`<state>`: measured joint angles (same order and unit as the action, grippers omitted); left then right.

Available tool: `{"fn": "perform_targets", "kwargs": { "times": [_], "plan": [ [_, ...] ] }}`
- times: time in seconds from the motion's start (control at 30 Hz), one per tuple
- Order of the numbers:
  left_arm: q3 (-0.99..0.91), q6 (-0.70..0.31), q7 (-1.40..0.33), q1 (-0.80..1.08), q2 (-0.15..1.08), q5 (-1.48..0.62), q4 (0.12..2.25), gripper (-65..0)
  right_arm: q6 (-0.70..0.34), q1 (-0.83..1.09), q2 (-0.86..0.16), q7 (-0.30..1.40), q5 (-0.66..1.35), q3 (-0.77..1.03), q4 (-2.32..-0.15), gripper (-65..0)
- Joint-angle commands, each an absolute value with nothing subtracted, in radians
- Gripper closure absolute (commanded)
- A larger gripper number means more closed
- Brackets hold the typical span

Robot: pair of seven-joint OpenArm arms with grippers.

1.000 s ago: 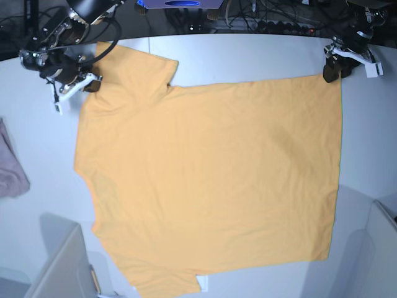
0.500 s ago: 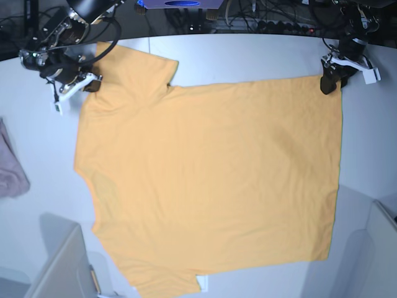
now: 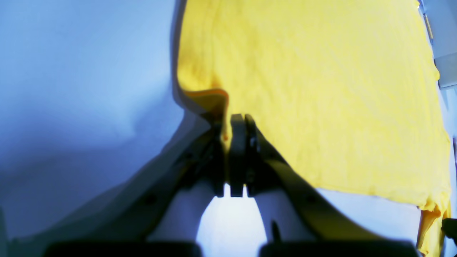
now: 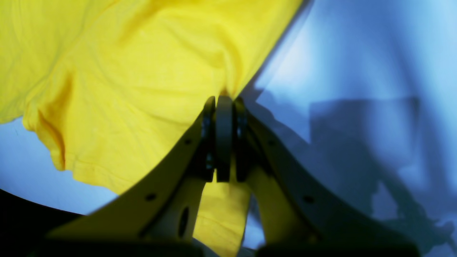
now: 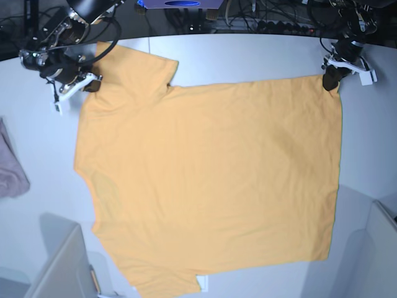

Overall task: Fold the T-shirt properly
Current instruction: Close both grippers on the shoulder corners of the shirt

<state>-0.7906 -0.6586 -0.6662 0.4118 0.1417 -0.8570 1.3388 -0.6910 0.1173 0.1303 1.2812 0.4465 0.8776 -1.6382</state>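
Note:
The orange-yellow T-shirt (image 5: 211, 180) lies spread flat on the white table (image 5: 248, 56), one sleeve pointing to the far left. At its far right corner my left gripper (image 5: 330, 79) is shut, and the left wrist view shows a lifted fold of T-shirt (image 3: 321, 89) pinched in the left gripper (image 3: 234, 119). On the far left, my right gripper (image 5: 92, 85) is shut on the shirt's edge beside the sleeve. In the right wrist view the T-shirt (image 4: 142, 78) runs into the closed right gripper (image 4: 221, 101).
A pinkish cloth (image 5: 12, 167) lies at the table's left edge. Grey bins stand at the near left (image 5: 62, 267) and near right (image 5: 378, 248). A small white tag (image 5: 203, 284) shows at the shirt's near edge. Cables run behind the table.
My left gripper has gone from open to shut on the shirt's far right corner. The right arm and the shirt have stayed put.

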Motion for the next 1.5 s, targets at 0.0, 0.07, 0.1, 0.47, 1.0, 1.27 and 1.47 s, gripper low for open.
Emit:
{"fn": "perform_targets", "kwargs": {
  "times": [0.0, 0.07, 0.1, 0.47, 1.0, 1.27, 1.47],
  "plan": [
    [-0.797, -0.651, -0.687, 0.423, 0.154, -0.832, 1.356, 0.0, -0.693, 0.128, 0.128, 1.325, 0.407, 0.880, -1.638, 0.0],
    [-0.800, -0.651, -0.687, 0.438, 0.154, -0.832, 1.360, 0.0, -0.693, 0.143, 0.128, 1.325, 0.407, 0.880, -1.644, 0.0],
    [-0.802, -0.651, -0.687, 0.443, 0.156, -0.832, 1.363, 0.0, -0.693, 0.151, 0.128, 1.325, 0.407, 0.880, -1.649, 0.0],
    [-0.803, -0.651, -0.687, 0.489, 0.159, -0.831, 1.434, 0.0, -0.694, 0.200, 0.128, 1.325, 0.409, 0.881, -1.650, 0.0],
    [-0.803, -0.651, -0.687, 0.587, 0.140, -0.742, 1.676, 0.0, -0.691, 0.260, 0.127, 1.365, 0.659, 0.875, -1.767, 0.0],
    [-0.794, -0.650, -0.688, 0.616, 0.136, -0.745, 1.791, 0.0, -0.693, 0.254, 0.130, 1.365, 0.661, 0.768, -1.946, 0.0],
    [-0.794, -0.591, -0.688, 0.579, 0.124, -0.746, 1.807, 0.0, -0.693, 0.225, 0.131, 1.362, 0.662, 0.743, -1.954, 0.0]
  ]
}}
